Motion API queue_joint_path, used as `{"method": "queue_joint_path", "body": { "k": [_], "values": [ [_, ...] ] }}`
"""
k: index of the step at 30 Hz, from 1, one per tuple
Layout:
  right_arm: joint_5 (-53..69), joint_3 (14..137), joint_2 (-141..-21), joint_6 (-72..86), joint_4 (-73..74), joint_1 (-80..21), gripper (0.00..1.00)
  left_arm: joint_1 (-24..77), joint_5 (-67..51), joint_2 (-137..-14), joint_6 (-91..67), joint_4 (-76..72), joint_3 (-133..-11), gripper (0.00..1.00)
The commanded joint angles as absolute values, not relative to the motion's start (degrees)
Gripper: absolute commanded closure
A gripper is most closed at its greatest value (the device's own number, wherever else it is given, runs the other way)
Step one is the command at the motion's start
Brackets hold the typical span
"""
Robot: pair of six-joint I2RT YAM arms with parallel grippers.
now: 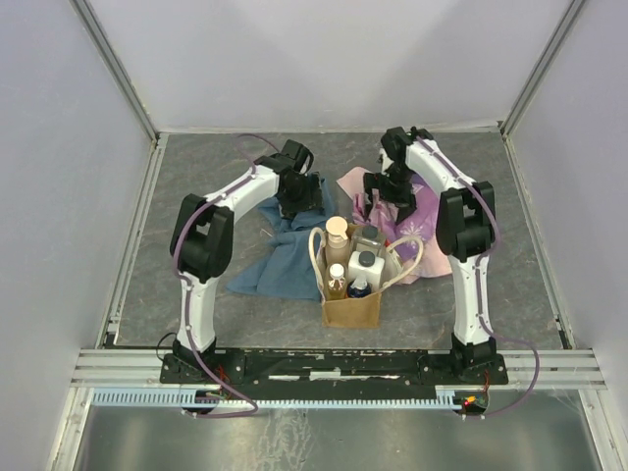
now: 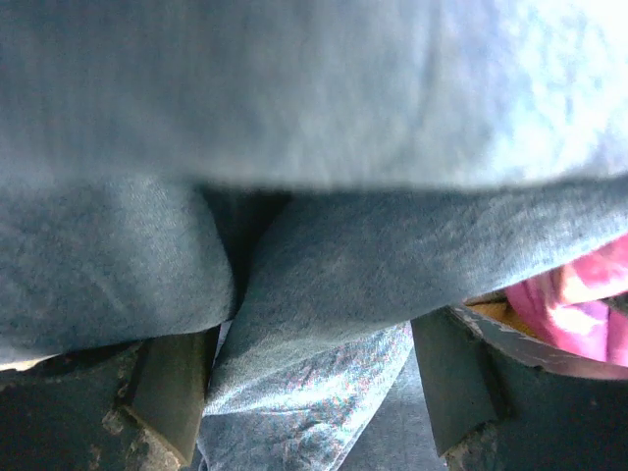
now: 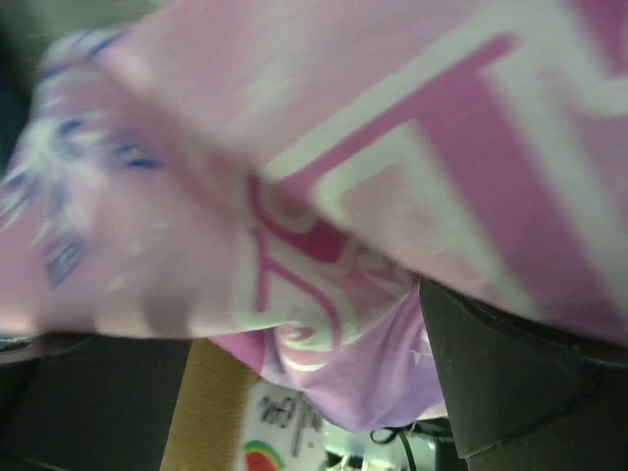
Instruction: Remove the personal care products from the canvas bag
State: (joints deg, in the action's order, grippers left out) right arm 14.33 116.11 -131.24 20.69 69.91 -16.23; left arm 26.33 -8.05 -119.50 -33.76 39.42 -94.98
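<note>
Frame is nearly all blue cloth [image 2: 314,118], bunched in soft folds, top part blurred. The left gripper [image 2: 312,392] has its jaws spread wide, fingers [image 2: 169,388] at bottom left and bottom right. One fold hangs between them. Pink cloth [image 2: 579,304] shows at right edge, above the right-hand finger.

— Arms?
— My left arm [image 1: 199,289] and right arm [image 1: 474,289]: white shells, black joint housings, a purple cable [image 1: 178,263] along each.
— Pincer?
— My left gripper [image 2: 309,334]: dark blocky fingers [image 2: 169,388], scuffed, at 7 and 5 o'clock.
— Base?
— Black plate [image 1: 334,365]; red light [image 1: 478,400], 5 o'clock.
</note>
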Motion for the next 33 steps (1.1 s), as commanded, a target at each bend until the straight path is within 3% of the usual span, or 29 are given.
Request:
{"method": "queue_joint_path", "body": {
  "k": [1, 9, 15, 21, 26, 33],
  "values": [
    [1.01, 114.82, -131.06, 19.52, 77.13, -8.51, 0.0, 24.74, -3.9, -121.34, -34.17, 45.38, -100.27, 0.18],
    [-11.75, 106.3, -126.94, 22.38, 74.43, 10.58, 0.0, 6.19, -0.94, -117.99, -35.06, 43.53, -88.12, 0.17],
    [-26.63, 103.29, -116.93, 26.87, 72.07, 14.94, 0.0, -6.65, 8.7, -106.56, -33.62, 45.54, -83.88, 0.18],
    [-23.55, 99.35, -103.15, 26.17, 64.63, 7.57, 0.0, -2.17, 13.25, -93.72, -36.18, 44.55, -85.42, 0.2],
    [-11.92, 102.53, -103.52, 23.25, 69.31, 1.55, 0.0, 9.99, 7.94, -92.74, -36.31, 47.2, -88.18, 0.19],
    [-11.93, 93.85, -96.98, 22.88, 67.26, -0.79, 0.0, 14.05, -1.88, -80.87, -46.34, 41.44, -63.9, 0.19]
  ]
}}
